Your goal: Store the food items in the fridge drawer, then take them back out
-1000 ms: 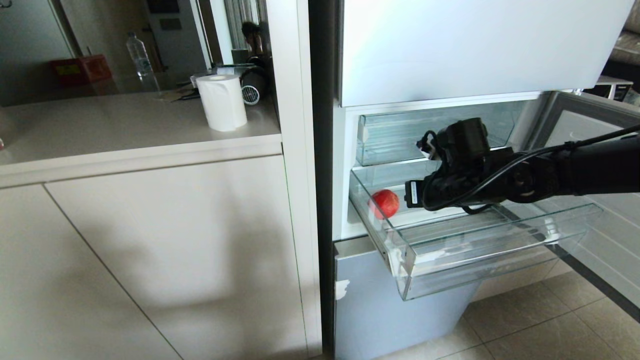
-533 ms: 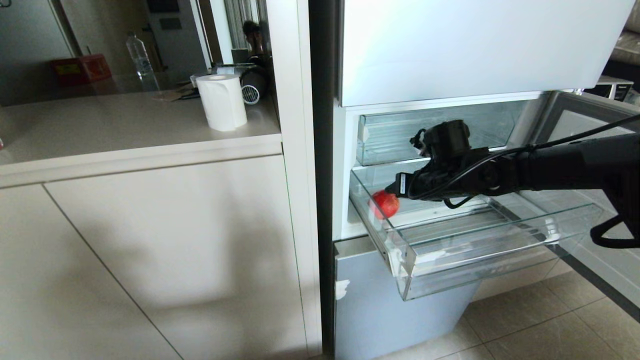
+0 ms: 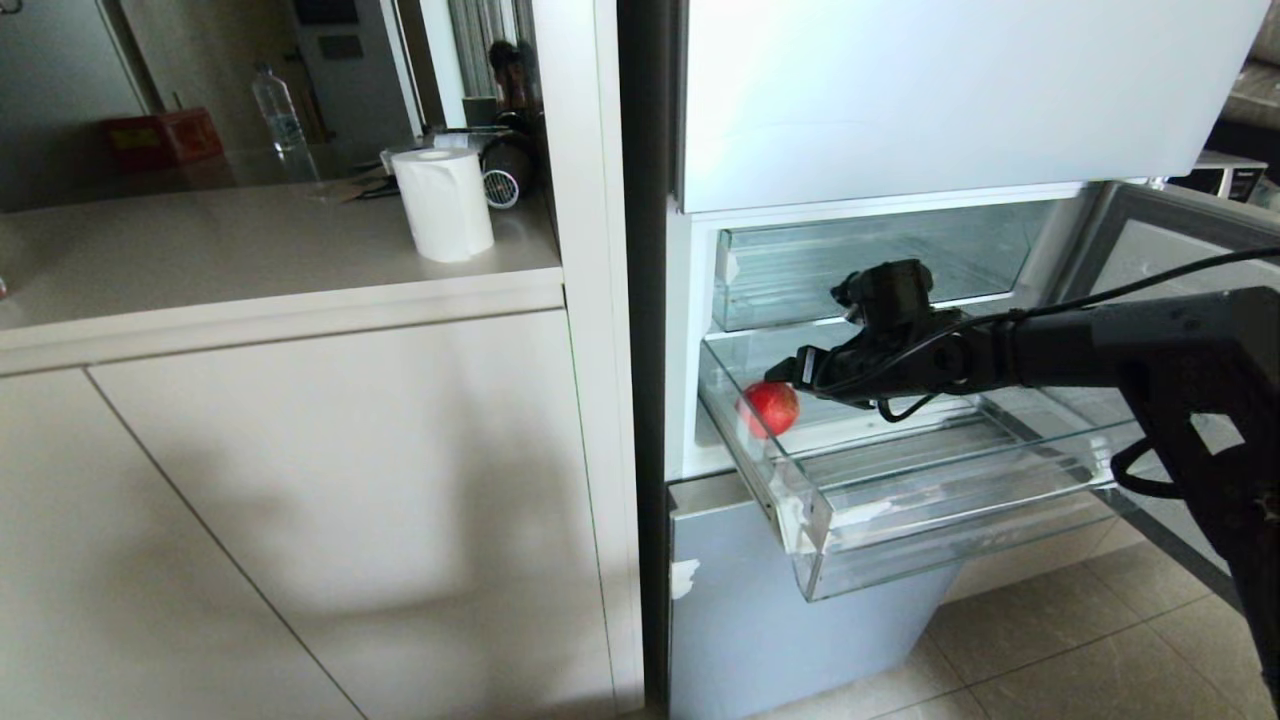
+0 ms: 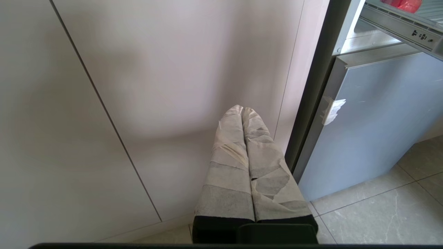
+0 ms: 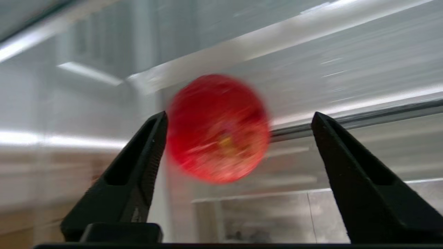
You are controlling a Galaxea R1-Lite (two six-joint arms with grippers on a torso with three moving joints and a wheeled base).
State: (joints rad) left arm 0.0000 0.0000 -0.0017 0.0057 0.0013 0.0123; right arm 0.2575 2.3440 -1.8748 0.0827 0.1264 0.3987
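Note:
A small round red fruit [image 3: 770, 408] lies at the left end of the pulled-out clear fridge drawer [image 3: 950, 545], against its side wall. My right gripper [image 3: 792, 376] reaches into the drawer from the right and stands open just above and right of the fruit. In the right wrist view the fruit [image 5: 218, 128] sits just beyond the spread black fingertips [image 5: 155, 138], closer to one of them, with my right gripper [image 5: 238, 116] holding nothing. My left gripper [image 4: 243, 109] hangs shut and empty low down in front of the white cabinet.
A clear flat-fronted bin [image 3: 870, 265] sits just above the drawer. The fridge door [image 3: 1180, 250] stands open at the right, and a silver-blue panel [image 3: 780, 620] is below the drawer. On the counter at the left are a paper roll [image 3: 443, 205] and a bottle [image 3: 278, 112].
My right gripper has opened from shut and has moved left and a little down, up to the fruit. The fruit and the drawer have stayed where they were.

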